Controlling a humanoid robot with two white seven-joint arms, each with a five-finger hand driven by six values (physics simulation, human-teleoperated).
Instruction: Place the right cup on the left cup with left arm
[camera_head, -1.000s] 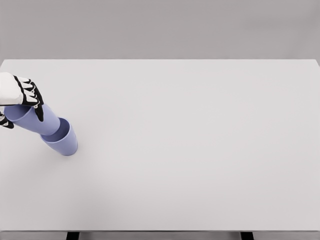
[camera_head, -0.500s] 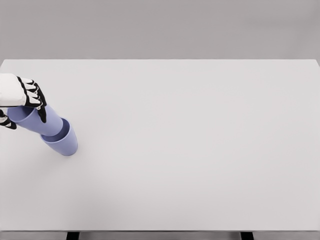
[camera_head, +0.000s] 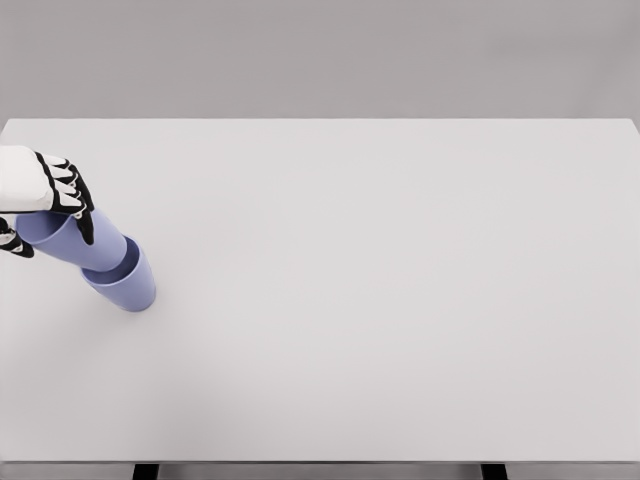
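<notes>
Purple upper cup (camera_head: 70, 240), pinched in our left fingers (camera_head: 72, 195), sits nested in the lower cup (camera_head: 125, 285) beneath them; only letting go remains.

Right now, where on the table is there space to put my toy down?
Almost everywhere. The white table is bare from the two stacked purple cups all the way to its right edge, front and back too. Only the far left is crowded, where the left robot hand holds the upper cup.
</notes>
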